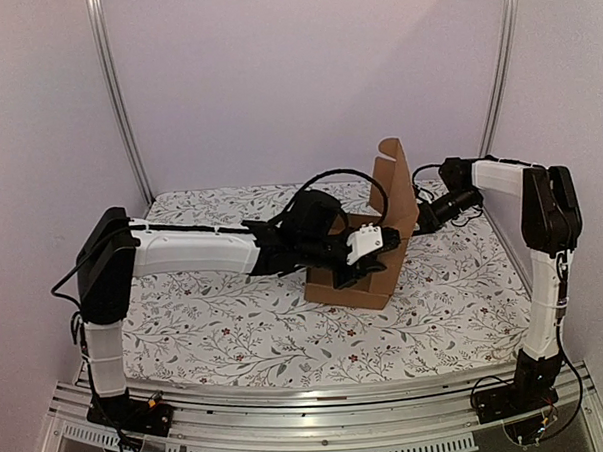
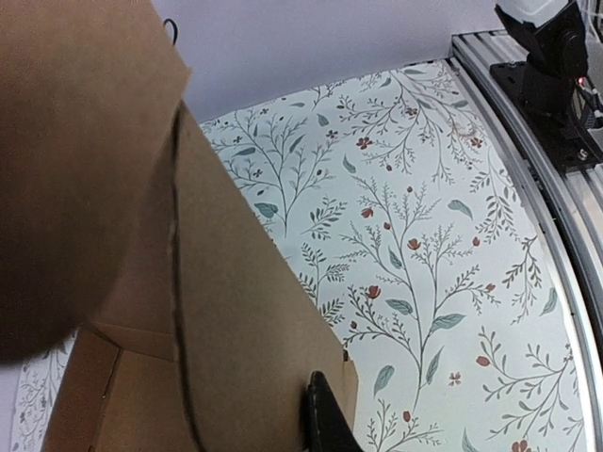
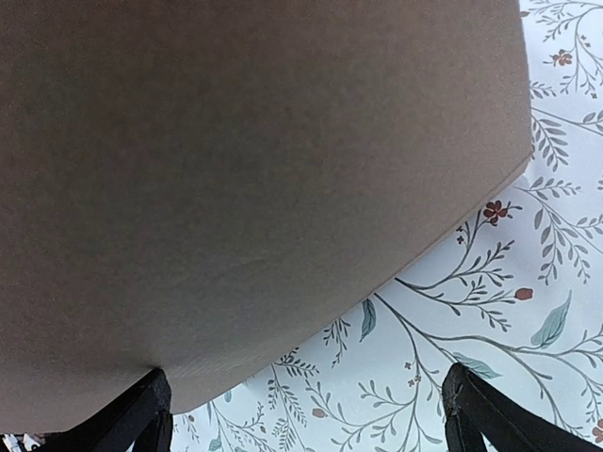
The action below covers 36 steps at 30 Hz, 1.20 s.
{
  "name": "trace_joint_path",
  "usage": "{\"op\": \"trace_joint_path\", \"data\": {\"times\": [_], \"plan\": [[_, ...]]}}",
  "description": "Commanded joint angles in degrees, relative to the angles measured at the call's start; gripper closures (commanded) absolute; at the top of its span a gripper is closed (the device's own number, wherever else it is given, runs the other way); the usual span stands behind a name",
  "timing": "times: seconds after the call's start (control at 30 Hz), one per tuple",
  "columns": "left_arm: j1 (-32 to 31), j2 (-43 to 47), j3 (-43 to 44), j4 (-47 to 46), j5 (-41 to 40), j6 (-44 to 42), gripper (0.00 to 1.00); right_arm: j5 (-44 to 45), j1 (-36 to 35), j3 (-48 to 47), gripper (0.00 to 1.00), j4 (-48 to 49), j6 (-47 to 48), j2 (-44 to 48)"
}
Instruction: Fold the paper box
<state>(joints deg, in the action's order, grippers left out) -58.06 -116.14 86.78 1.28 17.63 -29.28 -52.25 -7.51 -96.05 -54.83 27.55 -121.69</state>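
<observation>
Over the middle of the flowered bench [image 1: 206, 330], in the top view, the paper box [image 1: 349, 282] sits as a shallow tray with its near wall raised. Its tall lid panel [image 1: 394, 177] stands upright at the far right side. I judge the base mostly formed, with the lid not yet brought down and tucked in. The left arm [image 1: 193, 253] reaches across so that the left jaws sit over the tray's near-right part. The right arm [image 1: 500, 177] puts the right jaws just behind the upright panel.

From the left wrist, a cardboard wall [image 2: 245, 358] fills the left side, with one dark finger [image 2: 325, 419] against its lower edge. The other finger is hidden, so I cannot tell whether these jaws are clamped on it.

From the right wrist, both fingers [image 3: 141, 414] stand wide apart, gripping nothing. The panel's flat face lies just beyond them, its edge by the finger on the left of that view.
</observation>
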Motion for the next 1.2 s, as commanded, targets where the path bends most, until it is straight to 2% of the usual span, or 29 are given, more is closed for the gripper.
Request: {"op": "trace_joint_path", "data": {"times": [0.0, 0.17, 0.33, 0.5, 0.7, 0.8, 0.9, 0.97, 1.03, 1.17], "plan": [[2.85, -3.32, -3.02, -0.24, 1.89, -0.34, 0.94, -0.76, -0.31, -1.98, 0.01, -1.89, 0.62, -1.86], [3.85, -2.25, -2.58, -1.32, 4.27, 1.86, 0.96, 0.17, -0.3, -2.51, 0.01, -3.82, 1.47, -2.08], [4.37, -2.12, -1.62, -2.63, 6.13, 5.63, 0.95, 2.13, 0.49, -2.06, 0.01, -10.16, 6.22, -0.89], [3.68, -1.98, -5.45, -9.28, 5.95, 9.19, 0.79, 3.22, 2.26, 0.63, 0.01, -12.65, 9.41, 2.5], [3.7, -0.68, -7.66, -11.37, 3.79, 8.44, 0.79, 3.16, 4.83, 1.23, 0.01, -14.63, 9.99, 4.48], [3.83, 1.24, -8.79, -9.26, 3.38, 7.42, 0.75, 2.63, 6.18, 3.21, 0.01, -14.86, 9.48, 5.9], [3.9, 7.04, -12.03, -6.0, 2.73, 6.26, 0.7, 2.35, 6.54, 9.82, 0.01, -10.34, 9.21, 11.38], [4.58, 9.82, -15.17, -7.22, -0.65, 7.2, 0.65, 1.54, 6.47, 16.17, 0.01, -3.7, 6.03, 16.75], [6.41, 9.68, -16.0, -9.53, -6.67, 12.01, 0.57, 0.74, 5.73, 19.89, 0.01, 0.99, 2.19, 22.3], [11.44, 2.77, -7.46, -6.85, -17.07, 24.13, 0.55, 1.46, 4.81, 21.26, 0.01, 7.51, -3.73, 28.92]]}}
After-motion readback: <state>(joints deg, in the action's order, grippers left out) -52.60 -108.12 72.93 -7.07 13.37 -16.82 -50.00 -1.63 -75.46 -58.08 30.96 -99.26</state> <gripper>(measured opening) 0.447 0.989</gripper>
